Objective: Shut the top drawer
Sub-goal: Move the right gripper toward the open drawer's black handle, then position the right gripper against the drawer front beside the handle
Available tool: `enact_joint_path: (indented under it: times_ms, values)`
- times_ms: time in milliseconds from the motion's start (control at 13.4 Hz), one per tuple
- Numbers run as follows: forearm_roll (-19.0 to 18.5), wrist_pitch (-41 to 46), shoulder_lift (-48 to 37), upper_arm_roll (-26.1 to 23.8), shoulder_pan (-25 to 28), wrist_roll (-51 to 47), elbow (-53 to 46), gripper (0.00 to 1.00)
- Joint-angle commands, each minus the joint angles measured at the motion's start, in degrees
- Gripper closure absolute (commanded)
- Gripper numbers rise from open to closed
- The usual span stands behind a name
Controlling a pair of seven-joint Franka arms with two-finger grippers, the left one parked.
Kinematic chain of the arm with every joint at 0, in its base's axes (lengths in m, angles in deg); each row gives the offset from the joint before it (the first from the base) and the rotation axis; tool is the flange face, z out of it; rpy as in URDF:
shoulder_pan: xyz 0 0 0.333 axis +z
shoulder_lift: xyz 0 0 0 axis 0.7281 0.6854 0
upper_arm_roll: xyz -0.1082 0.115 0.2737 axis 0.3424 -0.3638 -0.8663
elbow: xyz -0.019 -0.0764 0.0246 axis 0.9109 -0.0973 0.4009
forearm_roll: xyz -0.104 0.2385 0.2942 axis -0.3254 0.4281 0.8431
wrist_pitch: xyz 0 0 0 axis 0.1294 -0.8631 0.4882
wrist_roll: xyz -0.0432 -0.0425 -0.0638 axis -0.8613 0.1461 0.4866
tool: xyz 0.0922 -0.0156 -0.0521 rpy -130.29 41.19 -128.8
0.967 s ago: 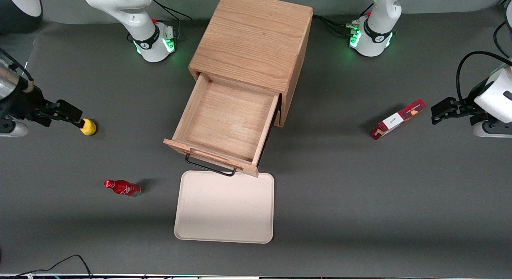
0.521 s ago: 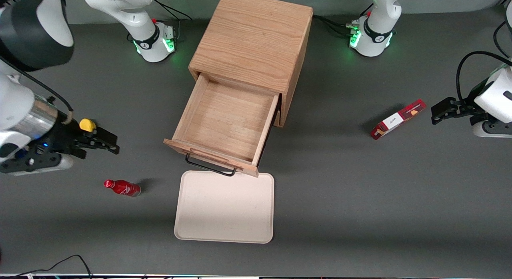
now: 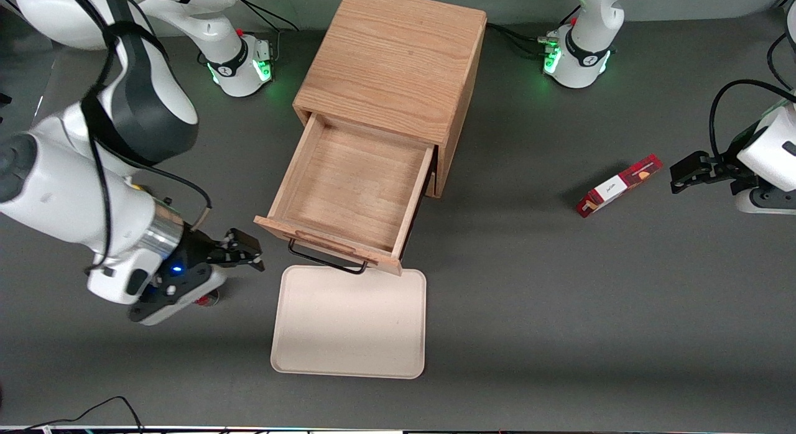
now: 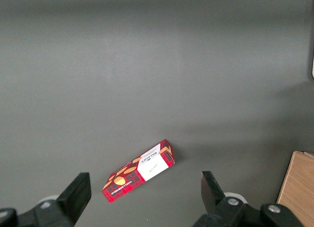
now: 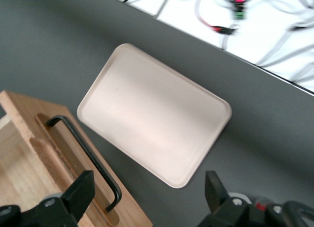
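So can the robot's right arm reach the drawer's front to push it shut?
Probably yes. The open gripper hovers beside the top drawer, near its front panel; nothing stands between them. The tray lies low.

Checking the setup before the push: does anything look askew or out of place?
The cabinet sits skewed to the table edges, so its pulled-out top drawer points diagonally, its handle overhanging the tray. The open gripper hovers beside the drawer front.

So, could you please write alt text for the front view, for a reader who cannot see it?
A light oak cabinet has its top drawer pulled fully open and empty, above a beige tray. The open gripper hovers beside the drawer's front corner, touching nothing.
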Motion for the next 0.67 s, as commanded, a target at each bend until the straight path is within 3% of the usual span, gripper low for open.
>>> enact_joint_path:
  times_ms: [0, 446, 595]
  values:
    - [0.9, 2.4, 6.9, -3.1, 0.1, 7.2, -6.1, 0.0]
    - [0.8, 8.4, 10.9, -4.4, -0.3, 19.9, -7.7, 0.0]
    - [0.7, 9.5, 11.0, -4.3, 0.3, 19.9, -7.6, 0.0]
